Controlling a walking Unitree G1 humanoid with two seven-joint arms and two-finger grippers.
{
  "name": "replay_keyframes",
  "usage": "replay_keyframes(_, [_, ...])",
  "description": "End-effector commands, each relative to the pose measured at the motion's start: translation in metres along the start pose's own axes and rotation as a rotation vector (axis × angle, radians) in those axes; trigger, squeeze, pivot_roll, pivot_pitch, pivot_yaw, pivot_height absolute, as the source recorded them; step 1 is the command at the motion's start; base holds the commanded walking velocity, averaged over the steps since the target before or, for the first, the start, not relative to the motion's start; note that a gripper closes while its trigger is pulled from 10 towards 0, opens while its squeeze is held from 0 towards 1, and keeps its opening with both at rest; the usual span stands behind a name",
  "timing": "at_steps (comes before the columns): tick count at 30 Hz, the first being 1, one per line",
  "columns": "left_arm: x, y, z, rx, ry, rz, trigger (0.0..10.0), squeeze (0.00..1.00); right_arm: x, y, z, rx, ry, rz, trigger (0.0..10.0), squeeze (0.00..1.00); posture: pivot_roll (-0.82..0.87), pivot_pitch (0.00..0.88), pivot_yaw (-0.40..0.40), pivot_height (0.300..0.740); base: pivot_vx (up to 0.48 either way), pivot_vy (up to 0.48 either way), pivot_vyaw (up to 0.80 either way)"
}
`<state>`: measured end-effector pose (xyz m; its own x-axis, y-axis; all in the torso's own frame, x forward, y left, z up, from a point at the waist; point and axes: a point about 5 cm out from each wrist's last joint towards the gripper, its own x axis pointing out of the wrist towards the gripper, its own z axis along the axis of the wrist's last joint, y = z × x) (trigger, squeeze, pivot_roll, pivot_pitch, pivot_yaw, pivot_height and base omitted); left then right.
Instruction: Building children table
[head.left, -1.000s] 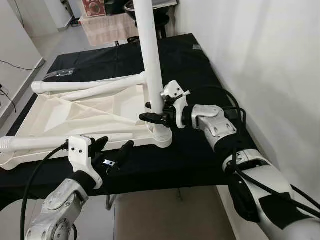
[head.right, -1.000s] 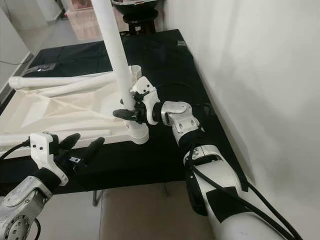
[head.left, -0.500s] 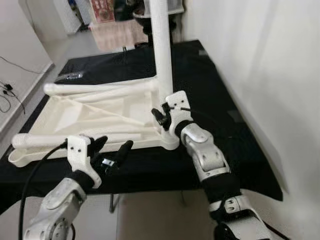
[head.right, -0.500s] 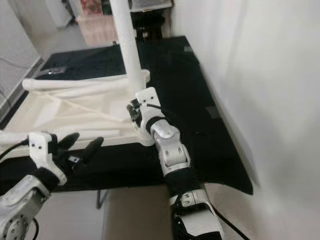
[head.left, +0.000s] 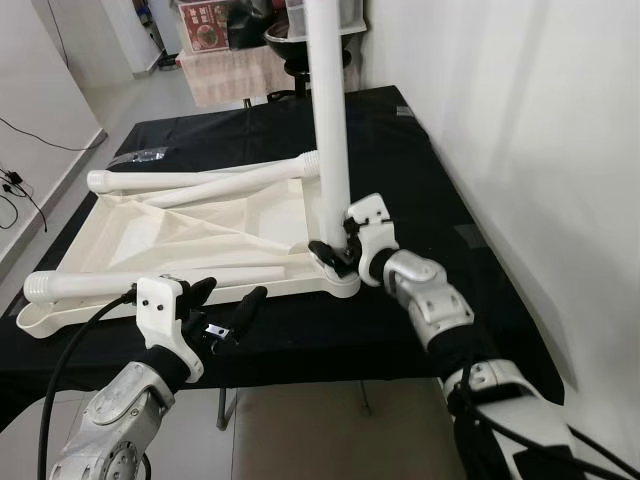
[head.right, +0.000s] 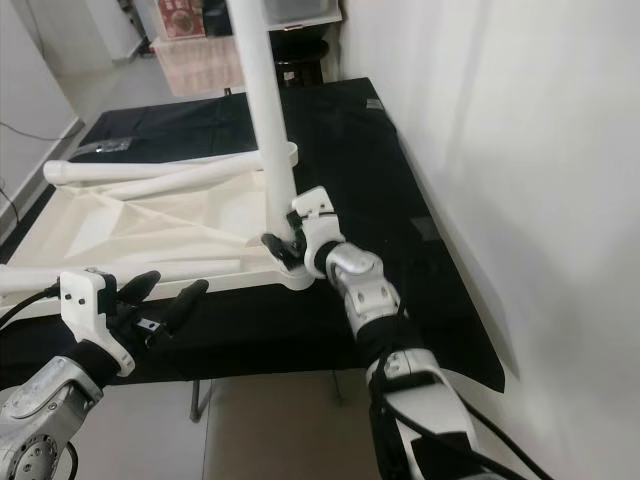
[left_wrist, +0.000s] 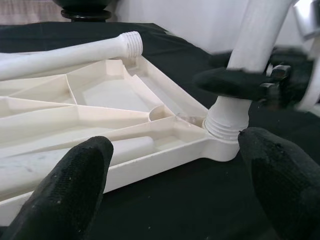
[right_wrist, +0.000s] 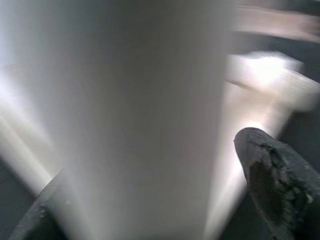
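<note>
My right gripper (head.left: 333, 252) has slid down the upright leg (head.left: 330, 130) since a moment ago and now has its fingers open around it low, just above the threaded collar where it enters the corner socket of the tabletop (head.left: 170, 235); I judge I am re-gripping to keep screwing it home. The tabletop lies underside up on the black-covered surface (head.left: 420, 190), the standing leg at its 4 o'clock corner. One loose leg (head.left: 200, 180) rests across the far edge at 12 o'clock, another (head.left: 150, 283) along the near edge at 7 o'clock, so three legs look still unfitted. My left gripper (head.left: 222, 312) hovers at the near edge, fingers spread and empty. A white wall runs close along 3 o'clock; pale floor and a cable lie at 9 o'clock.
</note>
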<state>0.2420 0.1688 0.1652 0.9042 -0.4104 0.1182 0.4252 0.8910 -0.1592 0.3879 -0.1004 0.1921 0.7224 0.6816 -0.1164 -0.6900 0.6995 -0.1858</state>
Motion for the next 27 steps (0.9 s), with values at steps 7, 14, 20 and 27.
replay_keyframes(7, [0.0, -0.003, -0.009, -0.013, 0.015, 0.013, 10.0, 0.0, 0.007, 0.004, 0.014, -0.033, 0.016, 0.268, 10.0, 0.0, -0.02, 0.02, 0.045, 0.74, 0.0, 0.0, 0.0])
replay_keyframes(14, [-0.001, -0.006, -0.01, -0.02, 0.009, 0.013, 10.0, 0.0, 0.012, 0.005, 0.022, 0.01, -0.006, 0.323, 0.0, 0.0, -0.02, 0.02, 0.039, 0.74, 0.0, 0.0, 0.0])
replay_keyframes(20, [-0.001, -0.008, -0.011, -0.031, 0.006, 0.009, 10.0, 0.0, 0.008, 0.001, 0.009, -0.026, 0.049, 0.298, 0.0, 0.0, -0.04, 0.021, 0.039, 0.74, 0.0, 0.0, 0.0])
replay_keyframes(27, [-0.005, -0.008, -0.012, -0.039, 0.008, 0.007, 10.0, 0.0, -0.001, -0.009, -0.022, 0.017, 0.154, 0.031, 0.0, 0.0, -0.05, 0.023, 0.029, 0.74, 0.0, 0.0, 0.0])
